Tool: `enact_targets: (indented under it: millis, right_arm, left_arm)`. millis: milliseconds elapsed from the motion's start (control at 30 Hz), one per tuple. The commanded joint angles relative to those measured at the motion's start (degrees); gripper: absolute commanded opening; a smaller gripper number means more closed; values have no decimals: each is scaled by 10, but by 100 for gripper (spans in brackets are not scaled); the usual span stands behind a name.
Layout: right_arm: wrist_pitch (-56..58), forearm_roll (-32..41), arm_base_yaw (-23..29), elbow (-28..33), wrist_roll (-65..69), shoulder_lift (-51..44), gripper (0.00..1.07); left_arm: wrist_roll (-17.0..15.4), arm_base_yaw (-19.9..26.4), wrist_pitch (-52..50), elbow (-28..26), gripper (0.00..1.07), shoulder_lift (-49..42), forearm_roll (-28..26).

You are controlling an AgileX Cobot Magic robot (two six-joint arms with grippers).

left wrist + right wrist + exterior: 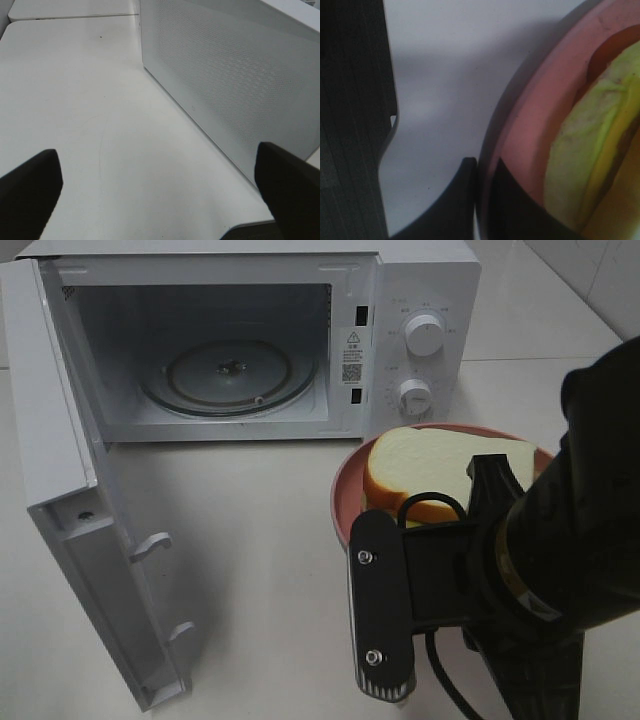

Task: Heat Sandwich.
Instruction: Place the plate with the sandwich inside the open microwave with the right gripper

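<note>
We are clamping the right gripper (pixel 482 170) on the rim of the pink plate (pixel 520 150), sandwich (pixel 440 465) aboard, near the open microwave (pixel 250 340); the left gripper (pixel 160 172) is gaping wide.

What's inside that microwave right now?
Only the round glass turntable on its roller ring, with no food on it. The sandwich sits outside on a pink plate. The cavity's ceiling is hidden by the top of the microwave.
</note>
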Motion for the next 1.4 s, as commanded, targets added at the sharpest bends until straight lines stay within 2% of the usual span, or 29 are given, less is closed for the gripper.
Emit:
enact_targets:
  millis: [33, 467, 1000, 1267, 1400]
  right_arm:
    - [-24, -16, 2, 2, -15, -6, 4]
    - [-62, -15, 2, 2, -138, -6, 5]
    - [-104, -14, 2, 2, -148, -6, 7]
    - [-133, -14, -1, 2, -234, -6, 7]
    - [-154, -11, -29, 2, -269, -6, 7]
  left_arm:
    - [-3, -3, -3, 2, 101, -13, 2]
    - [-3, -3, -3, 2, 101, -13, 2]
    - [-3, -3, -3, 2, 101, -13, 2]
    - [-3, -3, -3, 2, 101, -13, 2]
    - [-3, -3, -3, 2, 101, -13, 2]
